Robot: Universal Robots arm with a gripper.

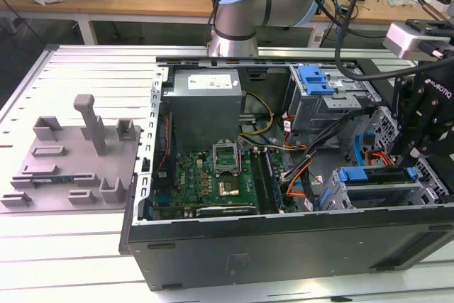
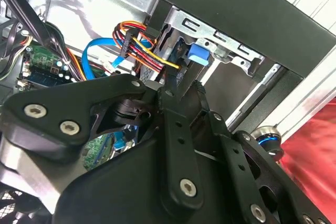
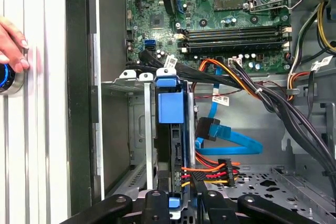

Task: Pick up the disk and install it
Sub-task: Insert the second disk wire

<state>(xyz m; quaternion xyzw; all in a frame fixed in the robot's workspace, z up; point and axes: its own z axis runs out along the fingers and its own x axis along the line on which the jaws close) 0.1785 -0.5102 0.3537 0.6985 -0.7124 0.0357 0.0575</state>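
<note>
I am holding my pincer (image 3: 176,203) just over the disk (image 3: 171,129) — it is standing on its edge in the metal drive cage (image 3: 134,129), right under my fingers. My fingers are part open just above the disk's blue end — a hand (image 3: 13,43) is resting far off beside the computer case (image 1: 284,246).

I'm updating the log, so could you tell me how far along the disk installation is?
Mostly done: the disk already sits upright in the drive cage of the computer case. The gripper is right at its near end. Whether it is fully seated or cabled can't be seen.
</note>
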